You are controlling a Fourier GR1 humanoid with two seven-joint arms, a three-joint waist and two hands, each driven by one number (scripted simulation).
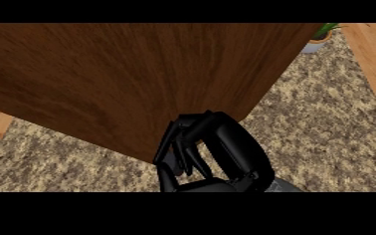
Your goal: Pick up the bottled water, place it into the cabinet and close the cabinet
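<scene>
Pale wood at the far left edge: logging one small strip [4,122] poking in above the speckled counter [323,129]. Moving right, counting one large dark-brown wood panel [132,79], grain running top to bottom, filling most of the upper view and tapering to a lower corner near the middle. Taking it for the cabinet door, though not telling for sure.

Noting one black hand, the right hand [213,149], coming up from the lower edge just under that corner. Seeing its fingers [180,152] curling inward and downward, tips lying against the panel's lower corner; spotting nothing between them. Noting one bit of grey forearm [283,186] behind it.

Further right, counting one plant pot [317,44] with green leaves near the top, and one second pale wood piece [363,50] at the right edge.

Bottled water: not showing anywhere; not telling where it is.
</scene>
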